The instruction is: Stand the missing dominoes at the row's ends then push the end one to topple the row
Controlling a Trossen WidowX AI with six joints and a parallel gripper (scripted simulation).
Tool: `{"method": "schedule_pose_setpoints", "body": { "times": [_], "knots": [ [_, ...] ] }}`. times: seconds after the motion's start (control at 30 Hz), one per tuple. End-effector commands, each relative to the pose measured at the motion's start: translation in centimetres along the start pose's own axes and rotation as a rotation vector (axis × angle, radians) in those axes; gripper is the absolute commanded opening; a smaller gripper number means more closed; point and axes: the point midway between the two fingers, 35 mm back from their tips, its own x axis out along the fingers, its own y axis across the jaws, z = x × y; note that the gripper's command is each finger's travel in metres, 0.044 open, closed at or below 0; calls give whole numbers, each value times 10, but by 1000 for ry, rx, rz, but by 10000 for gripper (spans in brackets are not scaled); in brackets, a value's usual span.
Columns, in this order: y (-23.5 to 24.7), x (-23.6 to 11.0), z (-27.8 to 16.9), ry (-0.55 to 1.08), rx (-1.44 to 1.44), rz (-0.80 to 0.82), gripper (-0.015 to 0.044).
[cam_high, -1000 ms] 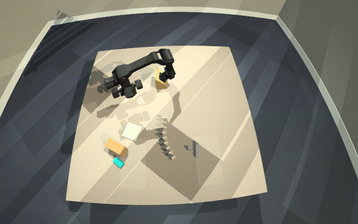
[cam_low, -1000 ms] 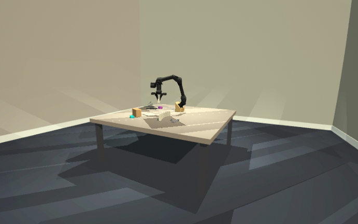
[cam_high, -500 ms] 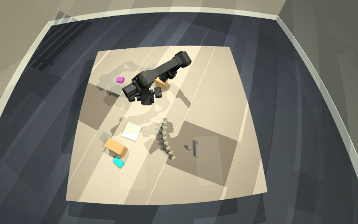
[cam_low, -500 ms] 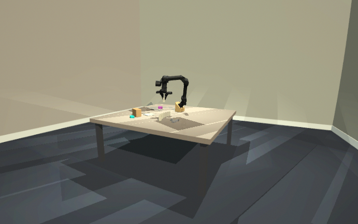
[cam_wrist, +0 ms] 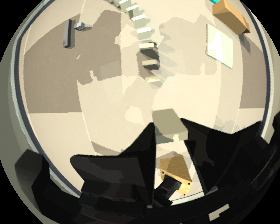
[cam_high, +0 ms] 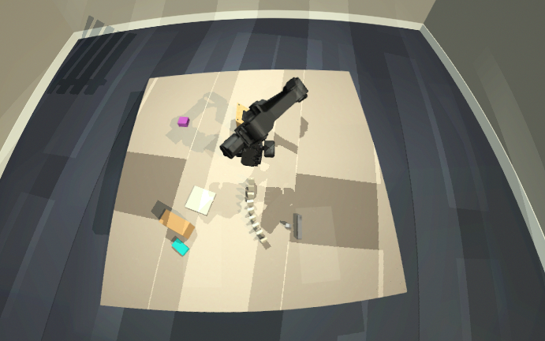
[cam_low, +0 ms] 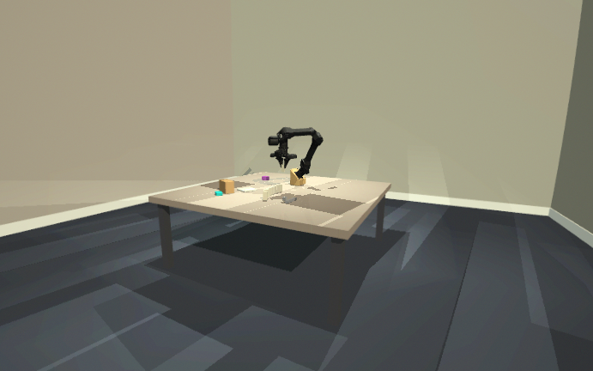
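Note:
My gripper point(cam_low: 282, 166) point(cam_wrist: 166, 124) is shut on a pale domino point(cam_wrist: 169, 125), held well above the table between the fingertips. In the top view the arm hides the held domino. A curved row of several cream dominoes point(cam_high: 251, 209) point(cam_low: 265, 194) point(cam_wrist: 143, 30) stands on the table, running from just in front of the gripper toward the lower middle of the top view. The gripper is off the row's arm-side end, higher than the row and not touching it.
A pale flat square point(cam_high: 200, 200) point(cam_wrist: 219, 46), an orange block point(cam_high: 177, 223) point(cam_low: 226, 186) and a teal block point(cam_high: 180, 247) lie left of the row. A grey bar point(cam_high: 297, 226) point(cam_wrist: 68, 34) and small grey piece point(cam_high: 286, 225) lie right. A magenta block point(cam_high: 183, 121) is upper left.

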Motion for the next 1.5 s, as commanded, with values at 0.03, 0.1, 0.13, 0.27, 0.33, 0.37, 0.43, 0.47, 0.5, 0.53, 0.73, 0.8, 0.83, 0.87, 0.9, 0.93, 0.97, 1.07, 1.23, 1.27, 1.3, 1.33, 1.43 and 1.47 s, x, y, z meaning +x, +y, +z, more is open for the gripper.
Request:
{"method": "schedule_pose_setpoints", "body": {
  "times": [0.03, 0.1, 0.13, 0.27, 0.33, 0.37, 0.43, 0.47, 0.5, 0.53, 0.73, 0.8, 0.83, 0.87, 0.9, 0.93, 0.97, 1.07, 1.23, 1.27, 1.3, 1.33, 1.43, 1.47],
  "knots": [
    [0, 16, 3, -1, 5, 4, 107],
    [0, 26, 4, -2, 5, 2, 107],
    [-1, 31, 5, -2, 5, 1, 107],
    [-1, 50, 7, -3, 5, 0, 107],
    [-1, 60, 7, -3, 5, 0, 107],
    [-1, 65, 7, -3, 5, 0, 107],
    [0, 75, 7, -4, 5, 1, 107],
    [0, 79, 7, -4, 5, 1, 107],
    [0, 84, 6, -4, 5, 2, 107],
    [0, 89, 6, -4, 5, 2, 107],
    [3, 117, 2, -3, 3, 8, 107],
    [3, 125, 0, -2, 3, 11, 107],
    [4, 127, -1, -2, 3, 11, 107],
    [4, 128, -1, -2, 3, 12, 107],
    [4, 128, -1, -2, 3, 12, 107],
    [4, 128, -1, -2, 3, 12, 107],
    [4, 128, -1, -2, 3, 12, 107],
    [4, 128, -1, -2, 3, 12, 107],
    [4, 128, -1, -2, 3, 12, 133],
    [4, 128, -1, -2, 3, 12, 160],
    [4, 128, -1, -2, 3, 12, 186],
    [4, 128, -1, -2, 3, 12, 212],
    [4, 128, -1, -2, 3, 12, 291],
    [4, 128, -1, -2, 3, 12, 317]
  ]
}}
